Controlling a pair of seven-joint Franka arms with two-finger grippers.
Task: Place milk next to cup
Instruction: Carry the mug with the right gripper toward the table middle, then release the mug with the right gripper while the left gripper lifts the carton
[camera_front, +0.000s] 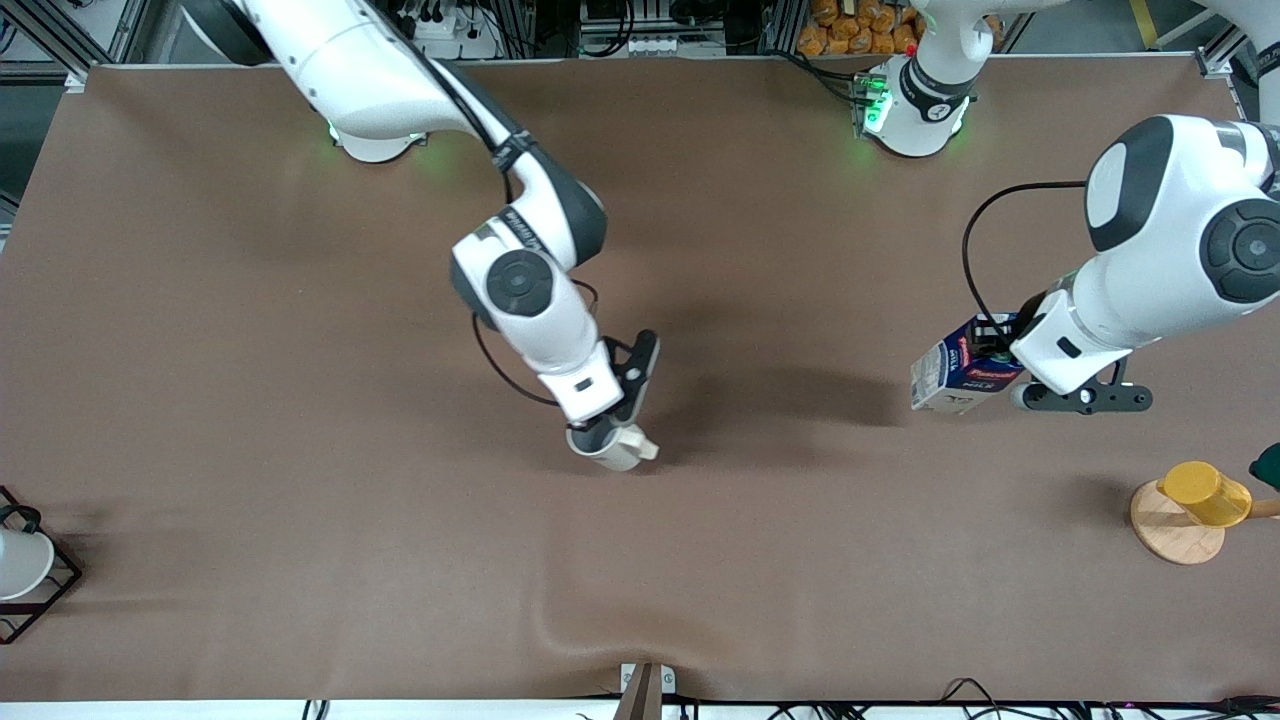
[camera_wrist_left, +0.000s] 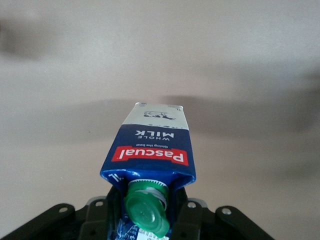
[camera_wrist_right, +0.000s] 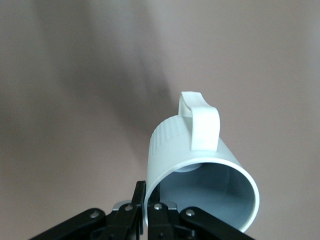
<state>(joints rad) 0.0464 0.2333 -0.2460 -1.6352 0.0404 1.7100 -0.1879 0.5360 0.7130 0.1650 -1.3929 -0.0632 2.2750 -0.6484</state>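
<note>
1. The left gripper (camera_front: 1000, 350) is clamped on the top end of the Pascal whole milk carton (camera_front: 958, 368), holding it up over the brown surface (camera_front: 300, 400) toward the left arm's end. The carton hangs nearly upright; in the left wrist view the green cap (camera_wrist_left: 146, 210) sits right between the fingers (camera_wrist_left: 192, 217) and the pale bottom end points away.
2. The right gripper (camera_front: 600, 432) is pinching the rim of the cream mug (camera_front: 618, 448) around mid-surface. One finger is inside the grey interior, one outside. The mug is tilted, loop handle (camera_wrist_right: 200, 125) sticking out; can't tell if it touches the surface.
3. From the mug, the milk is at roughly 3 o'clock in the front view, well apart.
4. A yellow cup (camera_front: 1205, 493) rests on a wooden disc (camera_front: 1175, 525), at about 4 o'clock from the carton.
5. A white cup (camera_front: 20, 562) in a black wire rack (camera_front: 55, 590) sits at the right arm's end, near the front camera.
</note>
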